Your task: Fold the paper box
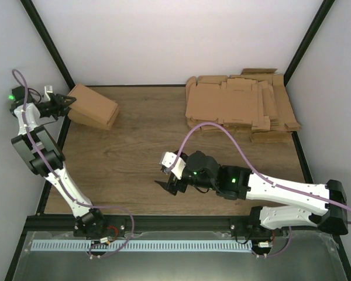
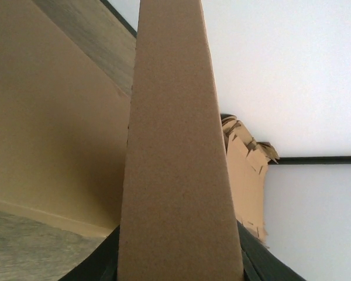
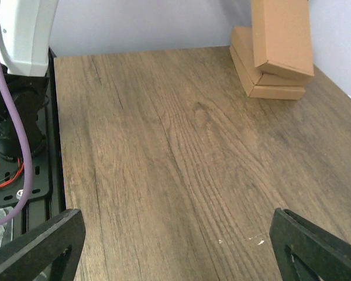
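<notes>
The paper box point(image 1: 96, 103) is a folded, shallow brown box at the far left of the table. It is tilted and leans on a matching second box point(image 1: 89, 122) under it. My left gripper point(image 1: 68, 100) is shut on its left edge. In the left wrist view the box's narrow side point(image 2: 175, 146) fills the space between the black fingers point(image 2: 99, 264). The right wrist view shows both boxes far off, the paper box point(image 3: 282, 35) tilted over the other one point(image 3: 263, 85). My right gripper point(image 1: 168, 175) is open and empty above the mid table, and it shows in its own wrist view point(image 3: 175, 246).
A thick pile of flat cardboard blanks point(image 1: 240, 105) lies at the back right and shows in the left wrist view point(image 2: 245, 175). The wooden table point(image 1: 134, 146) has a black frame rail along its left edge point(image 1: 61, 140). White walls enclose the back and sides.
</notes>
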You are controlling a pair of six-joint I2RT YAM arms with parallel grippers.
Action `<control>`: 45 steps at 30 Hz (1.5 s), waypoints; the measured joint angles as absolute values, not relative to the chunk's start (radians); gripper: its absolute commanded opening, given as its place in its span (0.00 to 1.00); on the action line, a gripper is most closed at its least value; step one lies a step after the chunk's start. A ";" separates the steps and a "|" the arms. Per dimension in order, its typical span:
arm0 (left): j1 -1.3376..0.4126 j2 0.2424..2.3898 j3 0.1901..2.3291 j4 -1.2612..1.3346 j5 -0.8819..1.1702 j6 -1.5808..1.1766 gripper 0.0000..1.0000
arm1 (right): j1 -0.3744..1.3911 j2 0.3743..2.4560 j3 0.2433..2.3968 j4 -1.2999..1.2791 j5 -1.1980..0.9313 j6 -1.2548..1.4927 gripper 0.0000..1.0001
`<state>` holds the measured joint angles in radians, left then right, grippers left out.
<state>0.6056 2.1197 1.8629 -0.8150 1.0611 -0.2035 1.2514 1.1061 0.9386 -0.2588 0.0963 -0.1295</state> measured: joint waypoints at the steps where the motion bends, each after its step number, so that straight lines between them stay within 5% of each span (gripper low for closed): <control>1: 0.604 2.129 1.872 -0.815 1.071 -0.202 0.24 | 1.251 1.113 0.939 -0.261 0.095 -0.130 0.89; 27: 0.611 2.117 1.754 -0.496 1.066 -0.401 0.29 | 1.251 1.156 0.939 -0.262 0.072 -0.130 0.89; 29: 0.616 2.108 1.732 -0.461 1.061 -0.419 0.39 | 1.251 1.161 0.939 -0.262 0.070 -0.130 0.89; 36: 0.620 2.104 1.715 -0.430 0.997 -0.419 0.96 | 1.251 1.172 0.939 -0.263 0.060 -0.130 0.90; 45: 0.614 1.972 1.687 -0.560 0.661 -0.391 1.00 | 1.251 1.172 0.939 -0.264 0.053 -0.130 0.90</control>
